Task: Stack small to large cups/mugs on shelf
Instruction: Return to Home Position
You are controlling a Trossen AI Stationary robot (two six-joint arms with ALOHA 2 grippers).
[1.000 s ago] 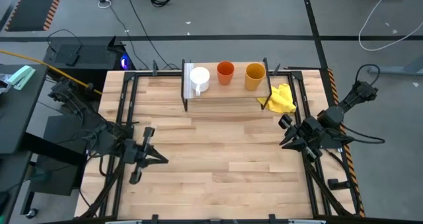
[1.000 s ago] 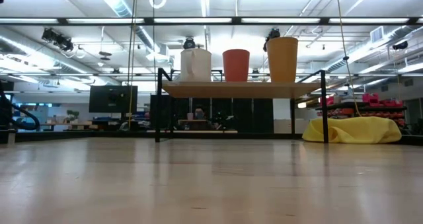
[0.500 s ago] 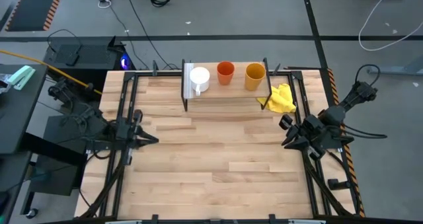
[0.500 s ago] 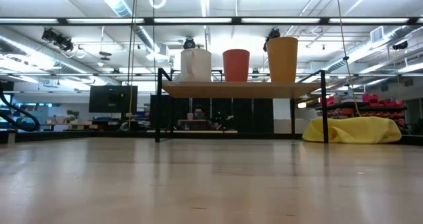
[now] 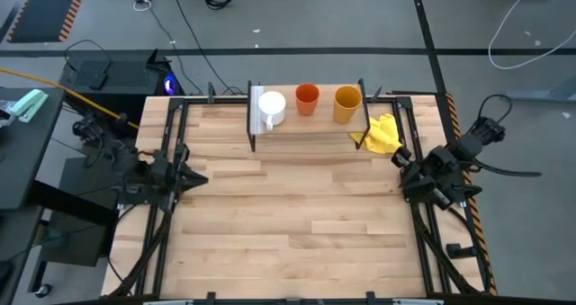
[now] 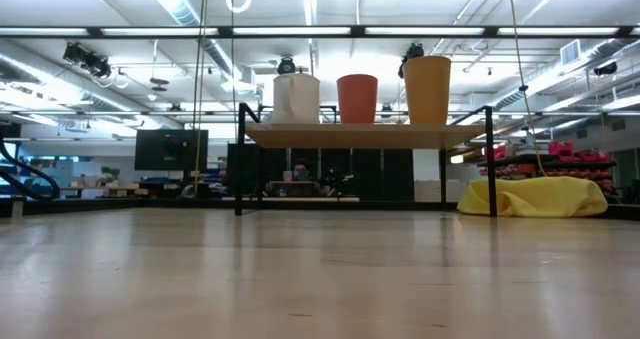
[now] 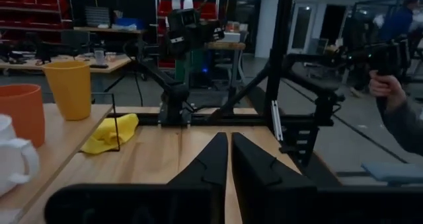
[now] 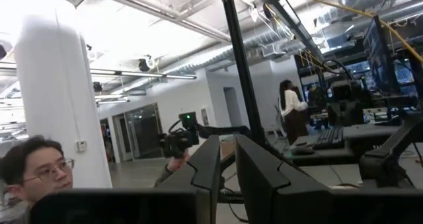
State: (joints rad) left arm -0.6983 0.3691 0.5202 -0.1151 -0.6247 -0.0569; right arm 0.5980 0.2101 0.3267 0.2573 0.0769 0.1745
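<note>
Three cups stand upright in a row on the shelf [image 5: 306, 127] at the table's far edge, bases on its light-wood board [image 6: 365, 136]. From left to right they are the white mug [image 5: 271, 106], the orange-red cup [image 5: 307, 98] and the yellow-orange cup [image 5: 346, 103]. The low view shows the same row: white mug [image 6: 297, 98], orange-red cup [image 6: 357, 98], yellow-orange cup [image 6: 427, 90]. My left gripper [image 5: 186, 177] is shut at the table's left edge, far from the shelf. My right gripper [image 5: 399, 156] is slightly open at the right edge, near the yellow cloth. Neither holds anything.
A crumpled yellow cloth [image 5: 382, 134] lies on the table right of the shelf. Black frame rails [image 5: 169, 143] run along the left and right edges. Bare tabletop [image 5: 297, 206] spreads between the arms. Beyond the table a person's hand [image 7: 384, 85] holds a device.
My left gripper has drawn back from over the table toward the left edge and somewhat toward the far side. My right gripper has pulled back toward the right edge and the far side. The cups have stayed where they were.
</note>
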